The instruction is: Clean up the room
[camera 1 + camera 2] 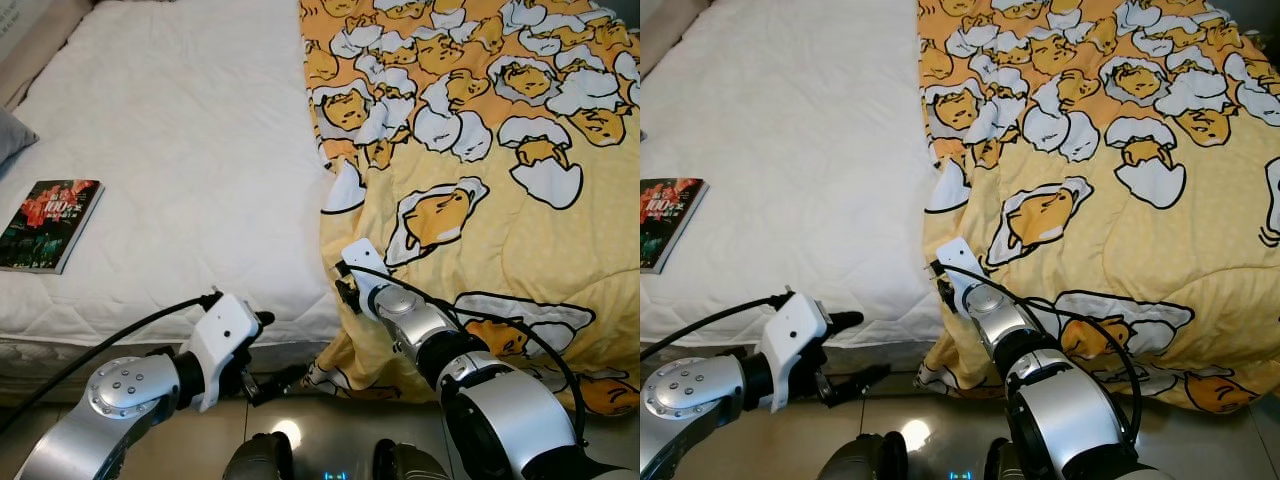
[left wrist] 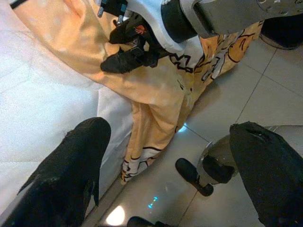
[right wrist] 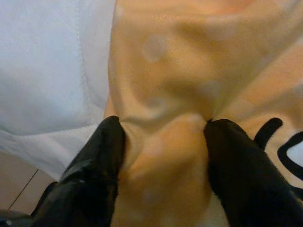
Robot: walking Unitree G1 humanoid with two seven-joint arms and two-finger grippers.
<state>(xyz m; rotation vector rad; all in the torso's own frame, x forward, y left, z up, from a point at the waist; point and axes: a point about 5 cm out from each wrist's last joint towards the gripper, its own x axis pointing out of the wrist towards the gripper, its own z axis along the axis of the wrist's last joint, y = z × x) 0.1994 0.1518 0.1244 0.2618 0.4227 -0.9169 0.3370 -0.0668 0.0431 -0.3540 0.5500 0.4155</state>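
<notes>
- Yellow-orange fabric printed with cartoon egg figures, the blanket (image 1: 480, 150), covers the right part of the bed and spills over the foot edge toward the tiled floor (image 2: 246, 109).
- White quilted mattress (image 1: 190, 150) lies bare on the left part of the bed, its edge meeting the blanket's edge down the middle.
- At the blanket's left edge near the foot of the bed, the right gripper (image 3: 161, 156) has its two black fingers (image 3: 102, 156) apart on the fabric; the cloth bulges up between them and both fingertips press into it.
- In the left wrist view the same gripper shows from the side, its fingers in plain view on top of the blanket.
- The left gripper (image 1: 272, 352) is raised, just in front of the bed's foot edge and left of the hanging fold; its fingers (image 2: 71, 175) are spread wide apart with nothing between them, floor and drooping fabric visible in the gap.
- A book (image 1: 50, 225) with a dark cover and red lettering lies flat on the mattress at the far left, well apart from both grippers.
- A grey pillow corner (image 1: 12, 135) pokes in at the left edge beyond the book.
</notes>
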